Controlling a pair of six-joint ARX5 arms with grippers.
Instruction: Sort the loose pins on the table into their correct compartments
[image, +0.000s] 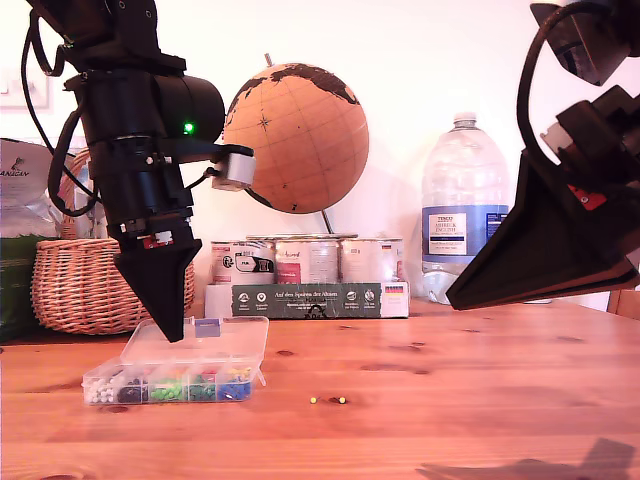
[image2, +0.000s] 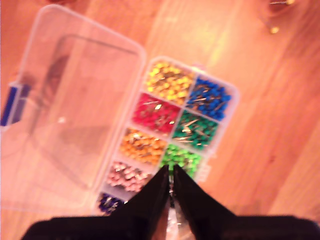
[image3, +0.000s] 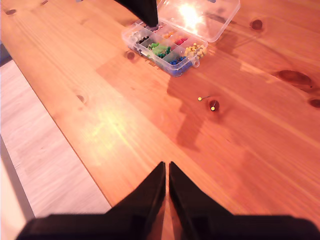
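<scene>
Reference landmark: the low clear plastic organizer box (image: 170, 385) with its hinged clear lid (image: 200, 341) open and tilted up behind it, resting on the orange-brown pine table (image: 450, 400) toward the exterior view's left.

Condition of box: the compartments (image2: 170, 125) hold pins sorted by colour. The first wrist view shows eight sections at least in part: yellow (image2: 169, 81), blue (image2: 210, 97), red (image2: 156, 114), dark green (image2: 196, 131), orange (image2: 144, 145), light green (image2: 181, 158), pink (image2: 127, 176) and dark blue (image2: 107, 202), the last partly hidden by the jaws. A blue latch (image2: 10, 104) sits on the lid's outer edge.

My first gripper (image: 168, 330) hangs point-down directly above the box, over its end nearer the exterior view's left; its jaws are pressed together, and nothing can be seen between them.

Loose items: two yellow-headed pins (image: 327, 400) lie on the bare wood to the exterior view's right of the box, near it, close together but apart from each other.

My second gripper (image3: 166, 172) is raised well clear of the box, at the exterior view's right, above bare table; its jaws are pressed together on nothing.

Behind the box: one brown wicker basket (image: 85, 285), one cork globe (image: 295, 135), one row of cans (image: 310, 262), one large clear water bottle (image: 465, 205).
</scene>
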